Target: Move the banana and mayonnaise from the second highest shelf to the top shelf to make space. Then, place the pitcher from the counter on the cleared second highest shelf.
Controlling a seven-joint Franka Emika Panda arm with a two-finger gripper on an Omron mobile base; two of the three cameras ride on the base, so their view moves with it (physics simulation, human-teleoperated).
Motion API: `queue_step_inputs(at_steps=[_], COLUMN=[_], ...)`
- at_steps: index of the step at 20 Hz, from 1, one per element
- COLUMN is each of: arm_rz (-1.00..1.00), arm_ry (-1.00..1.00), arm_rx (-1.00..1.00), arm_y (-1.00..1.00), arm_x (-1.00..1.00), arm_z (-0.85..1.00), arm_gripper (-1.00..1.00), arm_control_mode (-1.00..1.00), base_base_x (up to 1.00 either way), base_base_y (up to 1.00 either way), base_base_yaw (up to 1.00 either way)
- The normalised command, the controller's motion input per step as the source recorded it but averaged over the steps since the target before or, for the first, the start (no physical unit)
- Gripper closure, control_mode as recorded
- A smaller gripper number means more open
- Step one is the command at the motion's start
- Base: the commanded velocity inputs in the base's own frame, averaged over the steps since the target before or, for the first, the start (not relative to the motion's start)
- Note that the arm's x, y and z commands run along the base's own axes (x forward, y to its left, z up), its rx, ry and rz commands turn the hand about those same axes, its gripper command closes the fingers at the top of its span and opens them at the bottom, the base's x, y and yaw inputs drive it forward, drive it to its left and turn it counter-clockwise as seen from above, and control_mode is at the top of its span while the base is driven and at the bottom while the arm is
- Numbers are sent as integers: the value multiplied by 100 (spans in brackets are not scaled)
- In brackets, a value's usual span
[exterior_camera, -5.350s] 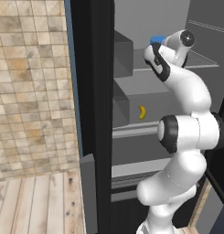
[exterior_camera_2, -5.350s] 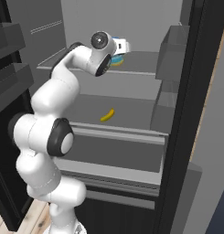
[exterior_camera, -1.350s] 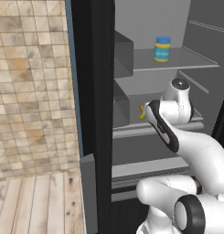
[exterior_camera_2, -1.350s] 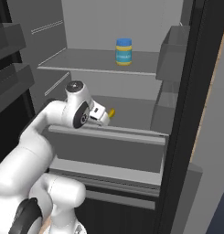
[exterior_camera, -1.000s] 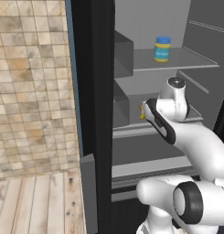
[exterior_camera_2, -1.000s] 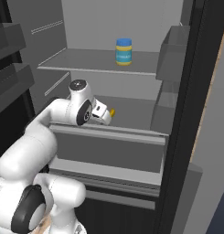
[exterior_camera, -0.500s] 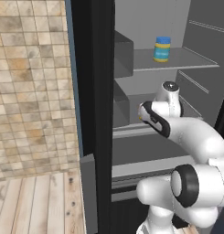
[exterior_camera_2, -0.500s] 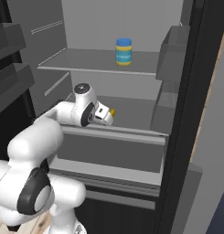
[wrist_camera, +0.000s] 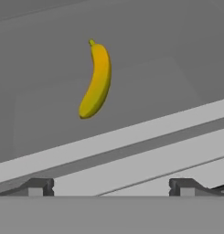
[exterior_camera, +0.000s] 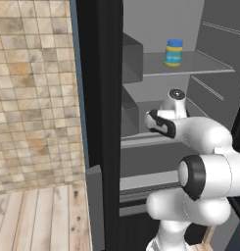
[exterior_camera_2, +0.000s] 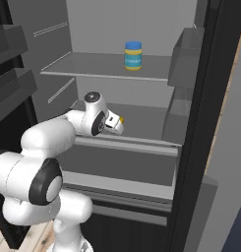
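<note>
While mayonnaise (exterior_camera_2: 133,55) stays, jaws (exterior_camera_2: 118,123) nearer banana (wrist_camera: 97,79)

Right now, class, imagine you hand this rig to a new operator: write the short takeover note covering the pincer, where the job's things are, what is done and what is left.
Pincer: open, holding nothing, reaching over the front rail of the second highest shelf toward the banana.
Banana: lying flat on that shelf, not touched.
Mayonnaise: standing upright on the top shelf.
Done: the mayonnaise is on the top shelf.
Left: grip the banana and lift it to the top shelf, then fetch the pitcher from the counter and set it on the cleared shelf.
</note>
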Motion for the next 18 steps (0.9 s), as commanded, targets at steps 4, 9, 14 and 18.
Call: queue_step_inputs(at_steps=[4,9,14,18], arm_rz=[0,0,0,0], arm_ry=[0,0,0,0], arm_rx=[2,2,3,3], arm_y=[0,0,0,0], arm_x=[41,40,38,36], arm_z=[-18,-20,-21,-21], arm_gripper=[-100,-100,-100,-100], arm_control_mode=[-100,-100,-100,-100], base_base_x=[0,0,0,0], base_base_y=[0,0,0,0], base_base_yaw=[0,0,0,0])
